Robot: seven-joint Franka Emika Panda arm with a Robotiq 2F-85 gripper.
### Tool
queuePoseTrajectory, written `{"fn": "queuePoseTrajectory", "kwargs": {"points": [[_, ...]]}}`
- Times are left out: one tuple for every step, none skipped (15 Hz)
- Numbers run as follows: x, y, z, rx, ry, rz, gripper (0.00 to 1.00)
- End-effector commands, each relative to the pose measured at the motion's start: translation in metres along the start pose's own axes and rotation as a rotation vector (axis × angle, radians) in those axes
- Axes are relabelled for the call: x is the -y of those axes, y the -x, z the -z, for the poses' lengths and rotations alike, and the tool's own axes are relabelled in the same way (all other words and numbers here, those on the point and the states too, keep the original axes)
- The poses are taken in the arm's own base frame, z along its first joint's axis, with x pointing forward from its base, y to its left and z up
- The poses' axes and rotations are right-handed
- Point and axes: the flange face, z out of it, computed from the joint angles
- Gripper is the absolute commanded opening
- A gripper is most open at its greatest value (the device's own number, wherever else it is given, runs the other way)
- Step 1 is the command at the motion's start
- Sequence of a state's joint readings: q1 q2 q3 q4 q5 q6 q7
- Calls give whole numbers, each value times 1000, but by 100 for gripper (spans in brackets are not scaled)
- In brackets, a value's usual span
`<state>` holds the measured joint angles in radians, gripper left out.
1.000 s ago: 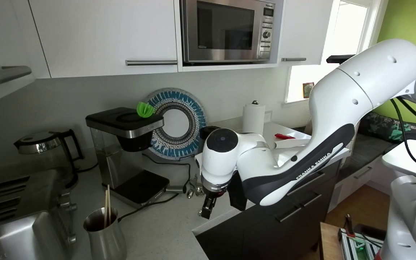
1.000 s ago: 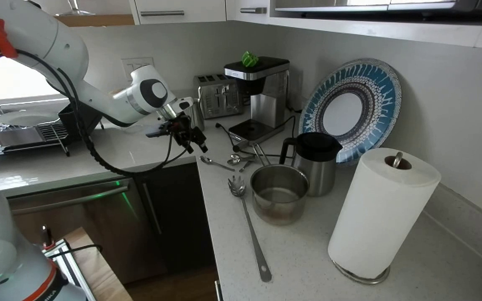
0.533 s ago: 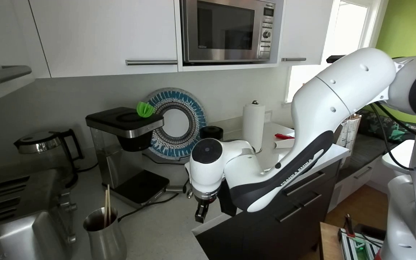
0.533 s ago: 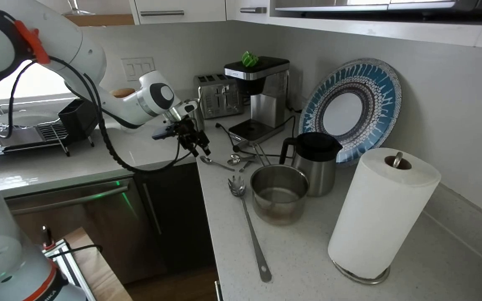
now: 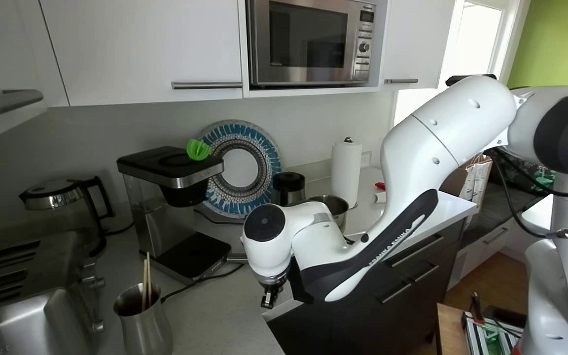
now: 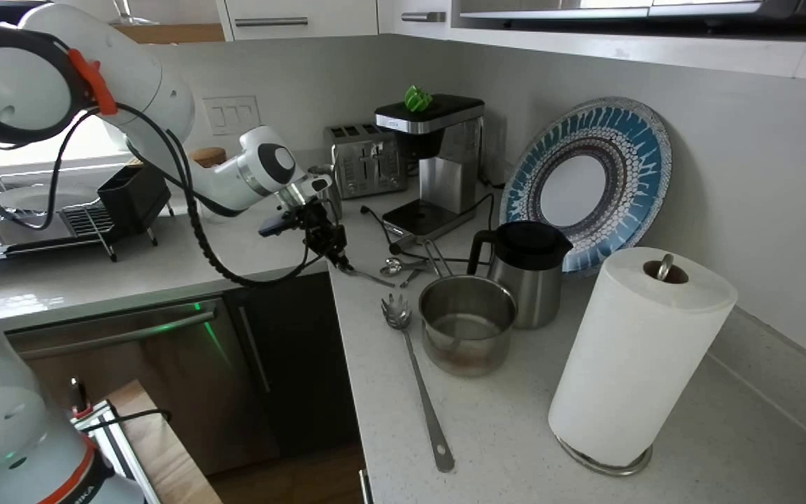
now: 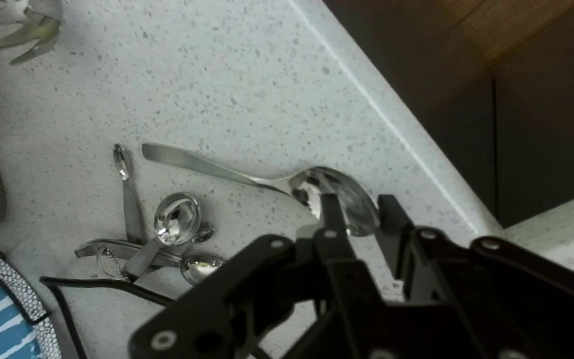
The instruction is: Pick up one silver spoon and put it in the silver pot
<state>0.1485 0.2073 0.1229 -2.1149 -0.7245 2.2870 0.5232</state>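
Note:
A silver spoon (image 7: 192, 161) lies on the counter near its front edge, handle pointing away from my gripper. In the wrist view my gripper (image 7: 359, 199) straddles its bowl, jaws part-way narrowed. The left finger (image 7: 334, 214) crosses in front of the bowl, and the right finger (image 7: 391, 214) sits by the bowl's tip; whether either presses on it is unclear. The exterior views also show my gripper (image 5: 267, 301) low over the counter corner, with the spoon's handle (image 6: 375, 279) resting on the surface. The silver pot (image 6: 466, 350) stands upright on the counter, beyond the spoon.
Several small spoons (image 7: 177, 219) lie in a cluster beside the spoon. A long serving fork (image 6: 425, 399) lies alongside the pot, and a dark-lidded jug (image 6: 539, 297) stands behind it. The coffee maker (image 6: 438, 175) and paper towel roll (image 6: 644, 357) stand farther off.
My gripper has come down to the spoon by the counter edge, and its jaws have drawn closer together around the bowl. Spoon and pot have stayed in place.

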Motion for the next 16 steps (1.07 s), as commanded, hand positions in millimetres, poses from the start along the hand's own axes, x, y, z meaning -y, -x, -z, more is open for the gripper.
{"fn": "queuePoseTrajectory", "kwargs": {"points": [[5, -5, 1, 15, 67, 27, 0], [5, -5, 3, 20, 74, 29, 0], [4, -5, 4, 25, 81, 29, 0], [2, -5, 5, 32, 90, 28, 0], [0, -5, 6, 38, 98, 27, 1], [-1, -4, 6, 44, 106, 26, 1], [-3, -5, 7, 47, 113, 21, 0], [-4, -6, 9, 48, 117, 25, 0], [-4, -6, 11, 53, 121, 32, 0], [-5, -7, 9, 66, 120, 41, 0], [-5, -9, 7, 67, 112, 48, 0], [-5, -10, 1, 75, 118, 49, 0], [-4, -12, -2, 68, 114, 52, 0], [-4, -14, -6, 66, 114, 52, 0], [-3, -15, -10, 68, 112, 52, 0], [-3, -16, -12, 73, 111, 49, 0]]}}
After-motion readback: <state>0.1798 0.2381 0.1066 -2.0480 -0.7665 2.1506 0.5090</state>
